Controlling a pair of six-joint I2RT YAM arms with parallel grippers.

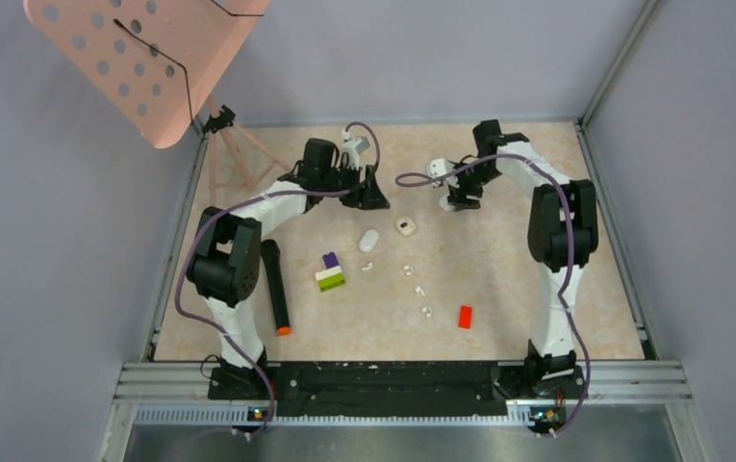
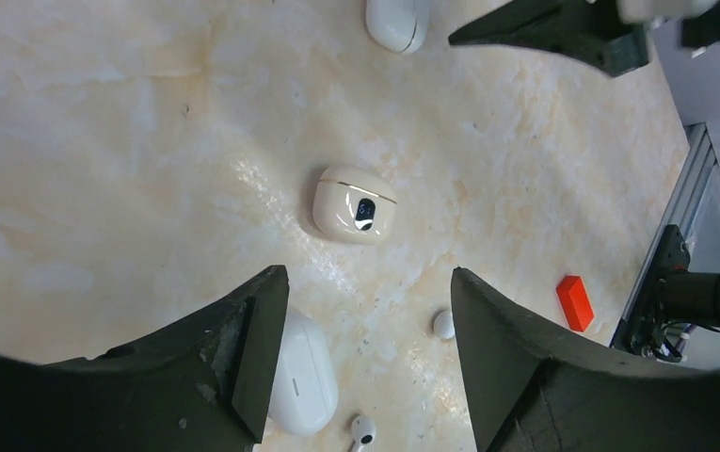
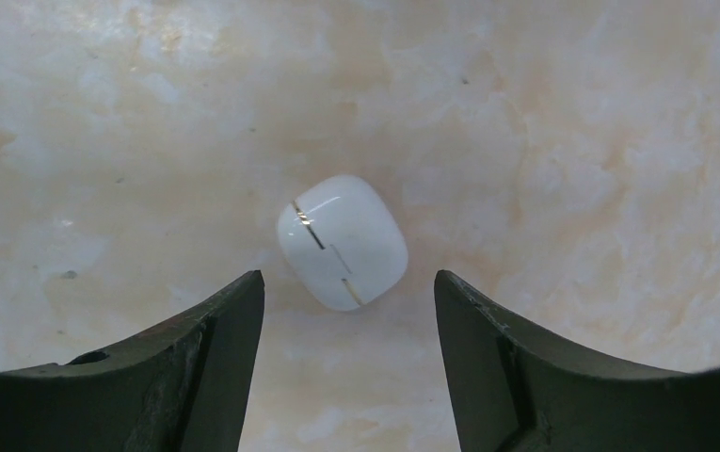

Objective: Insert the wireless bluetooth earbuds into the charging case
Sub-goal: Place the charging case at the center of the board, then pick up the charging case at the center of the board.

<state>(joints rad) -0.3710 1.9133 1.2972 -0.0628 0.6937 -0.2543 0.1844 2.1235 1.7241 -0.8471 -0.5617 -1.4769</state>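
1. We see four of the wireless bluetooth earbuds (image 1: pixel 407 269), small white bits lying loose on the bare bench (image 1: pixel 537 318). They lie near its middle, in a scattered line that trails toward the near edge.
2. Just beyond them, toward the far edge, lie a white pebble-shaped case (image 1: pixel 369 240) and a cream case (image 1: pixel 405 226), near each other but apart. The left wrist view shows the cream one with its lid down and a small dark window on its front.
3. The left claw (image 2: pixel 370 282) hangs to the left of that cream case, released, its jaws spread with nothing between them.
4. A third white case (image 3: pixel 342 242), marked with a thin gold seam, lies closer to the far edge. The right claw (image 3: pixel 348 276) hovers over it, also released, its fingers standing wide of the case on either side.
5. A red brick (image 1: pixel 465 316) lies toward the near right corner.
6. A purple, white and green block stack (image 1: pixel 330 272) sits left of the earbuds, and a black microphone (image 1: pixel 275 287) lies further left.
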